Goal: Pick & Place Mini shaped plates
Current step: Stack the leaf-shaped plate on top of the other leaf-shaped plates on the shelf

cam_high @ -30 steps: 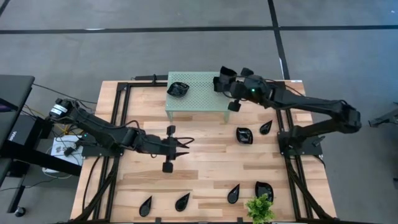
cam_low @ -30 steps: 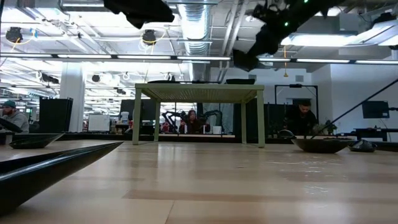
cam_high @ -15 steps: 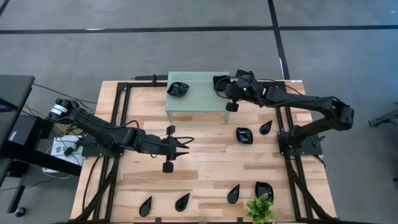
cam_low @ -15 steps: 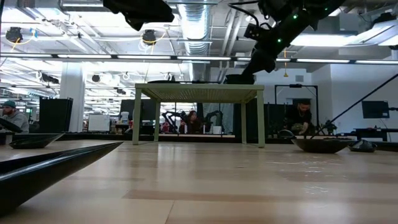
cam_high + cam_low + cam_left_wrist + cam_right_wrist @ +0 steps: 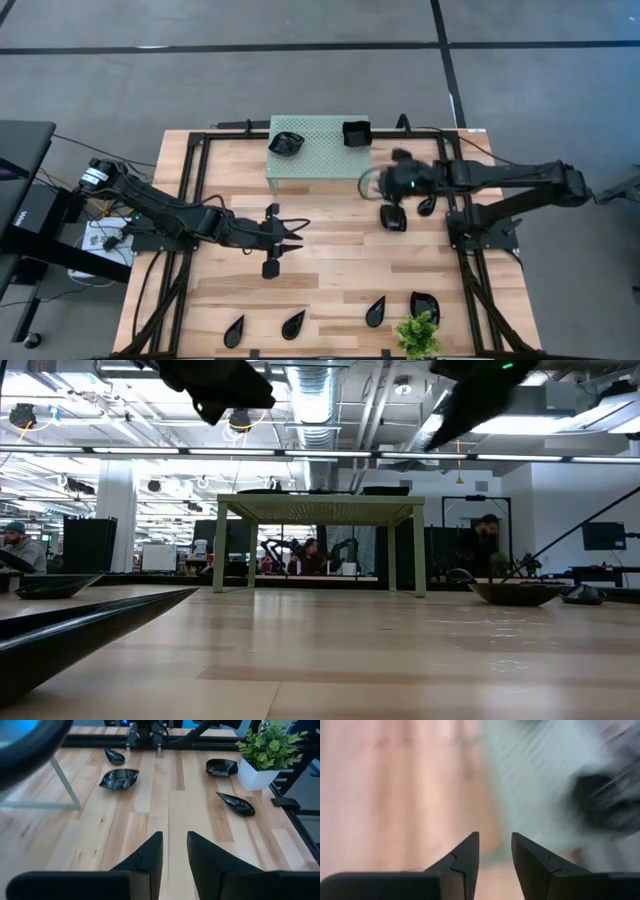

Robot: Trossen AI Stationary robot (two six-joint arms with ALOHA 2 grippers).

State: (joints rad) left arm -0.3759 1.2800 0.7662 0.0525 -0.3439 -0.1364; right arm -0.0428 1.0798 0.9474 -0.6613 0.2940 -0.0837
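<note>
Two glossy black mini plates rest on top of the pale green perforated stand (image 5: 318, 150): a rounded one (image 5: 286, 142) at its left and a square one (image 5: 355, 132) at its far right corner. More black plates lie on the table (image 5: 393, 217) (image 5: 428, 205) (image 5: 293, 322) (image 5: 375, 310). My right gripper (image 5: 368, 183) is open and empty, in the air just off the stand's near right corner; its wrist view (image 5: 495, 834) is blurred. My left gripper (image 5: 292, 235) is open and empty above the table's middle; it also shows in its wrist view (image 5: 174, 834).
A small green plant (image 5: 418, 335) in a white pot stands at the near right edge, beside a black plate (image 5: 424, 305). A teardrop plate (image 5: 233, 328) lies near the front left. Bare wood lies between my left gripper and the near row of plates.
My right gripper has set the square black plate down on the stand's far right corner and let go of it. It has then drawn back fast toward the table's near side, off the stand. The plate stays resting on the stand.
</note>
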